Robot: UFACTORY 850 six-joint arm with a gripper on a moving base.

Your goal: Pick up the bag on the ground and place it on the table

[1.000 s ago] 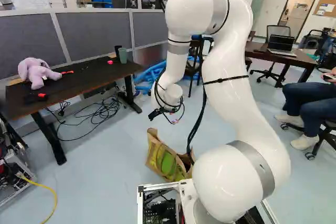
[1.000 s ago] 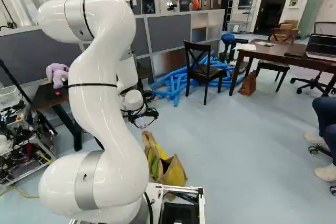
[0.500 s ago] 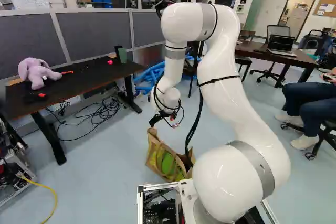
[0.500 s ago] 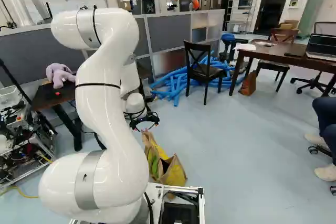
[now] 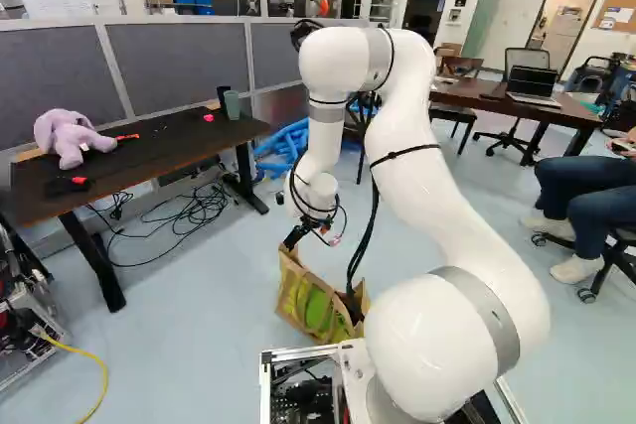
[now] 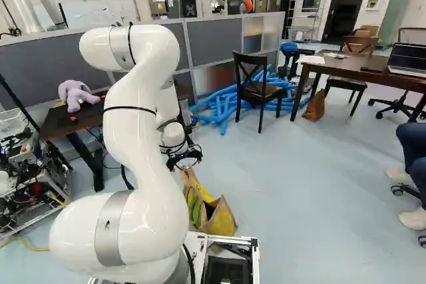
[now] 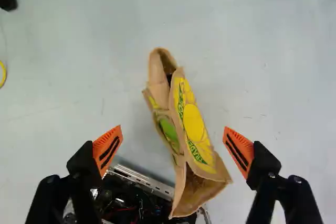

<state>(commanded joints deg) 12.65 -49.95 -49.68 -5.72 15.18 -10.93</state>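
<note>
In the left base view, going left to right, a yellow cable [image 5: 103,374] lay on the floor [image 5: 219,285], and a purple plush animal [image 5: 68,141] sat on the black tabletop [image 5: 149,156]. Toward that tabletop's far end were a small pink thing [image 5: 209,117] and a greenish cup [image 5: 232,104], while dark cables [image 5: 189,211] lay tangled on the floor near its legs.

Next came the bag [image 5: 318,308], brown paper with yellow and green on its side. It stood on the floor just ahead of the arm's base, with the tool [image 6: 186,163] close above its far end. The white arm [image 5: 432,186] bent over and down to it. In the wrist view, the tool [image 7: 172,140] was open, its orange pads [image 7: 107,149] wide apart; the bag showed between and ahead of them, with neither finger gripping it. Whether the tool touched the bag could not be told.

Farther right, blue tubes [image 6: 223,101] lay heaped behind a dark wooden chair [image 6: 261,91], and a laptop [image 5: 532,81] stood open on the brown tabletop [image 5: 467,94].
</note>
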